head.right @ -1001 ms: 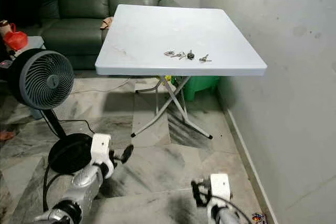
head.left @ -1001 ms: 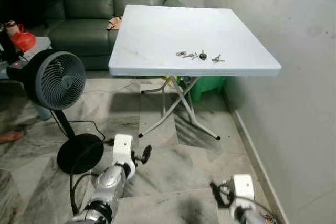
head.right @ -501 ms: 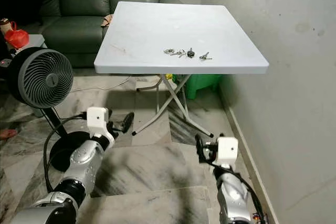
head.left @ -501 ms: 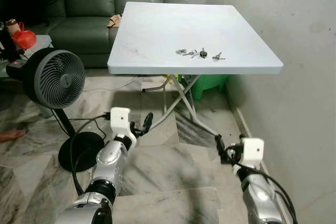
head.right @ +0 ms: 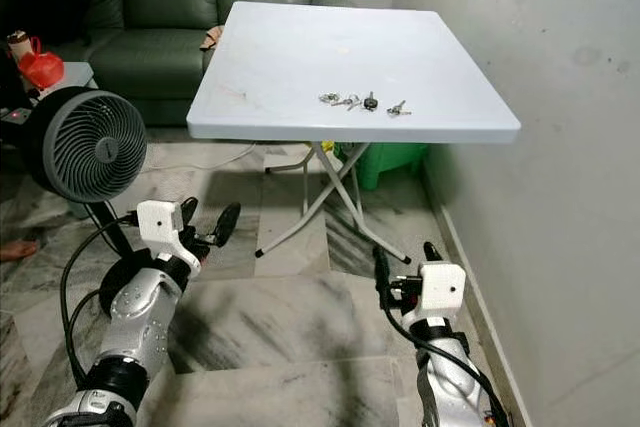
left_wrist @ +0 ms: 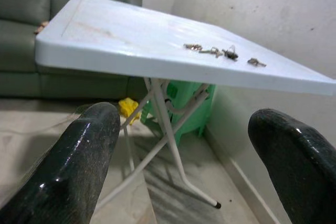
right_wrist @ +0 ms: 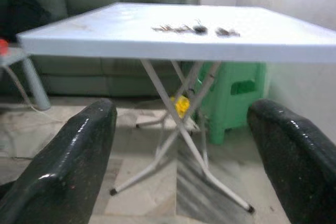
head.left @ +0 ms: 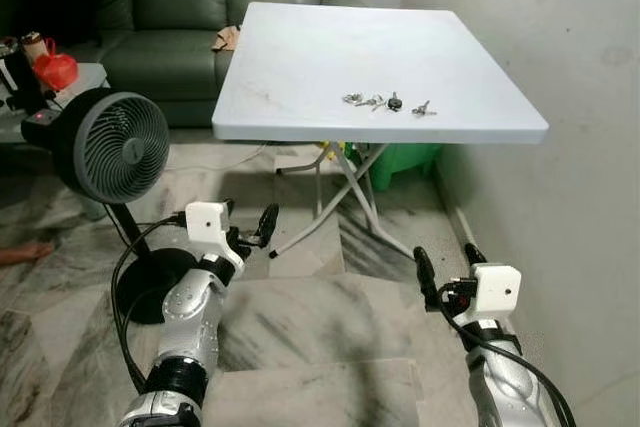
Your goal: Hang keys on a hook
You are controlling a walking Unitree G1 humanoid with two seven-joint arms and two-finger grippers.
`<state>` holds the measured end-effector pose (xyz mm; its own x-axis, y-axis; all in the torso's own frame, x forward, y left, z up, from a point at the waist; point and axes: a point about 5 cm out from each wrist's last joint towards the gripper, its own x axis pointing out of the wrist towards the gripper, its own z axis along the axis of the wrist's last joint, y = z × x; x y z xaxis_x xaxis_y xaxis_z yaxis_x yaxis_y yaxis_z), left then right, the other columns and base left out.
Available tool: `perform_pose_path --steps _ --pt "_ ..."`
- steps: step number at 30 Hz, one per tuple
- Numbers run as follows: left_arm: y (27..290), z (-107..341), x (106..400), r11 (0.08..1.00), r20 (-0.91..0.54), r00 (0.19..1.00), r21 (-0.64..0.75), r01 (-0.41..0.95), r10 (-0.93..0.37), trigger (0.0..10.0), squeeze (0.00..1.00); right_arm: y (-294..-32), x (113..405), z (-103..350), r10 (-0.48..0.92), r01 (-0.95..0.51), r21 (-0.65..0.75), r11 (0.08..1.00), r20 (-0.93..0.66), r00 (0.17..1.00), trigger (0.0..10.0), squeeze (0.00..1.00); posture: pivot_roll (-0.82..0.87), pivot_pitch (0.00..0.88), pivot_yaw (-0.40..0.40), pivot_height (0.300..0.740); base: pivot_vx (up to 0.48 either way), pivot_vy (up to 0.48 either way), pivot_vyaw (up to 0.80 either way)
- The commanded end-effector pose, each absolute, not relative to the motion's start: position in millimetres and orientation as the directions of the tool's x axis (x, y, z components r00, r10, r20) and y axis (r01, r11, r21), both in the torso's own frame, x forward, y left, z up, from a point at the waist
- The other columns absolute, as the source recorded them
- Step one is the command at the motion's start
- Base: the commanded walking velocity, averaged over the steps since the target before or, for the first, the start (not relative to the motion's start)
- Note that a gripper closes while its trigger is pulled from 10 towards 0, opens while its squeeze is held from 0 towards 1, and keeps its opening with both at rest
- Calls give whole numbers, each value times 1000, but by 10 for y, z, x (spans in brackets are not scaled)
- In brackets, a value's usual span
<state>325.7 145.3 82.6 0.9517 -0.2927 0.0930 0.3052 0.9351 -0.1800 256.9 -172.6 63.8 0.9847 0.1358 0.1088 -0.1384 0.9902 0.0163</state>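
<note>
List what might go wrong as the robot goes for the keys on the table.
1. The keys lie flat near the table's front edge; a claw may push them off rather than pinch them.
2. Both claws, left and right, sit below the tabletop, so rising arms might knock its edge.
3. The fan and its cord stand close to the left arm.

Silver arms, white wrist boxes, black jaws

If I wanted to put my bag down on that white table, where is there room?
Most of the white table is bare: the whole half toward the green sofa and the strip along the wall side. The only clutter is the keys, strung in a short row near the front edge.
</note>
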Motion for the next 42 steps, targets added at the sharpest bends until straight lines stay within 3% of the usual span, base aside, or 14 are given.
perform_pose_path --steps 1,11,31,37,42 --pt "1464 816 3238 937 84 951 -165 309 -299 10000 0 -1728 2563 667 146 -147 7 989 111 983 10000 0 -48 0 -15 740 0 0 0" --pt "1527 830 3215 931 74 947 -170 322 -314 10000 0 -1792 2573 747 133 -133 -10 991 97 986 10000 0 -49 0 -19 740 0 0 0" --pt "1421 921 3265 921 87 934 -160 356 -346 10000 0 -1796 2611 814 149 -145 -45 988 91 985 10000 0 -43 6 -17 740 338 0 0" --pt "1380 933 3265 916 88 928 -150 371 -362 10000 0 -1804 2625 839 157 -147 -114 983 84 984 10000 0 -41 13 -19 740 337 0 133" --pt "1349 944 3270 914 91 925 -147 378 -368 10000 0 -1778 2628 843 171 -165 -67 984 91 981 10000 0 -41 16 -19 740 335 0 488"
